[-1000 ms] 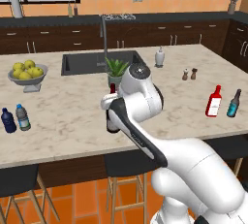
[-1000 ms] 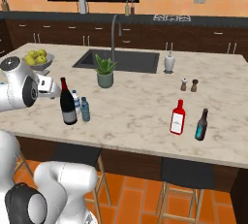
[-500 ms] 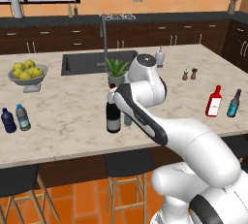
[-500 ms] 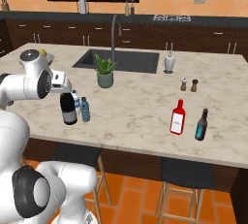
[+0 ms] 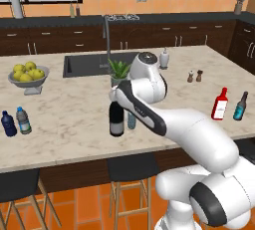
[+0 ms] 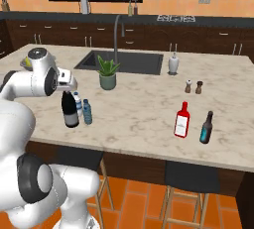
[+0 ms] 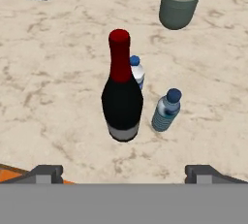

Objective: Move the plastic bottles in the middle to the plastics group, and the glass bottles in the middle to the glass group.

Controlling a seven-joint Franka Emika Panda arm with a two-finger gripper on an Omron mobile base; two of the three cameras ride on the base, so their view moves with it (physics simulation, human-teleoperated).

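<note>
The tall dark wine bottle (image 7: 122, 97) with a red foil neck stands upright mid-counter, also seen as the wine bottle (image 5: 116, 122) (image 6: 70, 112). Behind it stands the whitish plastic bottle (image 7: 137, 74) (image 6: 78, 101); the teal plastic bottle (image 7: 166, 110) (image 5: 131, 120) (image 6: 88, 112) is beside it. My gripper (image 7: 124, 173) hovers open above and short of the wine bottle, holding nothing. The plastics group, a navy bottle (image 5: 8, 123) and a greyish bottle (image 5: 23, 120), is at the counter's left. The glass group, a red bottle (image 5: 219, 104) (image 6: 182, 120) and a dark teal bottle (image 5: 241, 106) (image 6: 206, 128), is at the right.
A potted plant (image 7: 179, 7) (image 5: 118, 72) stands just behind the middle bottles, in front of the sink (image 5: 87, 64) and tap. A bowl of fruit (image 5: 29, 74) is at the far left. Salt and pepper shakers (image 5: 194, 76) and a soap dispenser (image 5: 164, 58) stand farther right.
The arm has swung forward and its hand now hangs over the wine bottle. The gripper stays open. The bottles have not moved.
</note>
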